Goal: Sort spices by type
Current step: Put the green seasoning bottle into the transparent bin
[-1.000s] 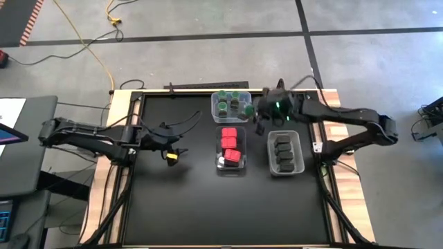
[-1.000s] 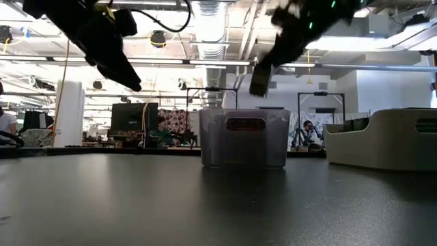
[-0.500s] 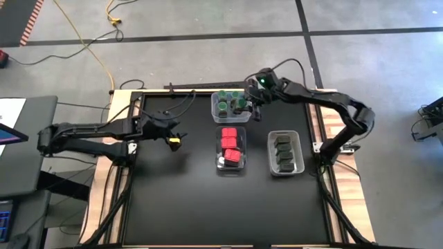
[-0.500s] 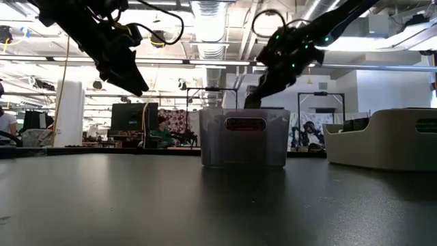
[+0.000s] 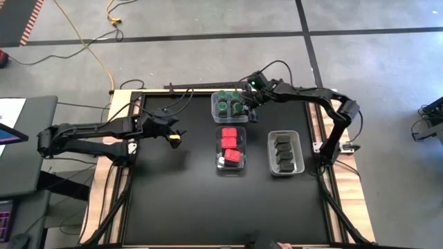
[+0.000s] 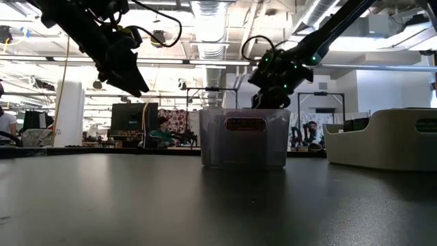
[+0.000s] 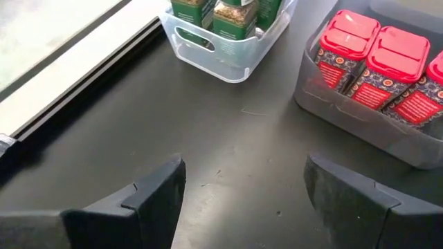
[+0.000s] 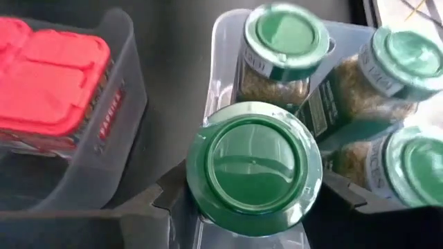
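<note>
Over the last second the right gripper (image 5: 243,104) has come down over the far tub (image 5: 216,111) and now hangs over its near corner, fingers closed around a green-lidded jar (image 8: 253,168). That jar stands upright, lid up, long axis vertical, with three more jars (image 8: 284,41) of the same kind crowded just beside it in that tub. To finish well, I would lower it straight down into the open corner, keep it plumb so it does not knock its neighbours, and let go only once its base is seated. Nearer sit the tub of red spice tins (image 5: 232,146) and the tub of dark blocks (image 5: 284,152). Away to the side, the left gripper (image 5: 174,137) hovers over the bare table (image 5: 173,200), fingers wide and empty.
</note>
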`<action>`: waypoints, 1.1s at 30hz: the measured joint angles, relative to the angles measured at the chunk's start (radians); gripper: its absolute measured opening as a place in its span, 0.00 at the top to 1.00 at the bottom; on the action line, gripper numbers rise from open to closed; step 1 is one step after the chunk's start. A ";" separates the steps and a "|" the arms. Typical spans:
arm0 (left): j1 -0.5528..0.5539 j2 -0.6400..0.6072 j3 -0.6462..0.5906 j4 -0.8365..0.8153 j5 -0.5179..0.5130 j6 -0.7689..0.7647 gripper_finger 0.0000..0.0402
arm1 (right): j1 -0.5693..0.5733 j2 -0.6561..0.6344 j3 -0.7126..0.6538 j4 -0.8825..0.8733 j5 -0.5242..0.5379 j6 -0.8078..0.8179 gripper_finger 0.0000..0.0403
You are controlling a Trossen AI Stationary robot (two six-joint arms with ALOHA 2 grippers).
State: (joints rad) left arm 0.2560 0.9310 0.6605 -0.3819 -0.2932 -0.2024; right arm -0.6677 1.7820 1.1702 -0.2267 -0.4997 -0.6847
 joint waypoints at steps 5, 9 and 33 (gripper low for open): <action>0.009 0.000 0.000 0.000 0.000 -0.004 0.30 | -0.003 0.032 0.000 0.012 0.004 0.009 0.46; 0.009 0.000 0.000 -0.001 0.000 -0.004 0.30 | -0.002 0.040 0.000 0.039 0.005 0.053 0.46; 0.009 0.000 0.000 -0.004 0.000 -0.030 0.30 | -0.013 0.039 0.001 0.005 0.008 0.049 0.41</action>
State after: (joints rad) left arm 0.2646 0.9312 0.6605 -0.3857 -0.2932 -0.2323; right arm -0.6811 1.8214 1.1713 -0.2220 -0.4915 -0.6361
